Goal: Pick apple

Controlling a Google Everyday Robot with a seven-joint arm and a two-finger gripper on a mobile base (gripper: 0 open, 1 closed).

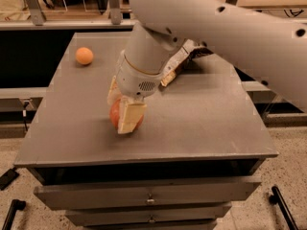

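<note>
Hand [123, 113] is low on the table [206, 119], right over the apple [114, 115], near the front edge. I cannot tell if it is squeezing the apple or not. Reaching looks done (the small orange fruit [84, 56] sits far off). Lifting is left: the apple sits on the table
</note>
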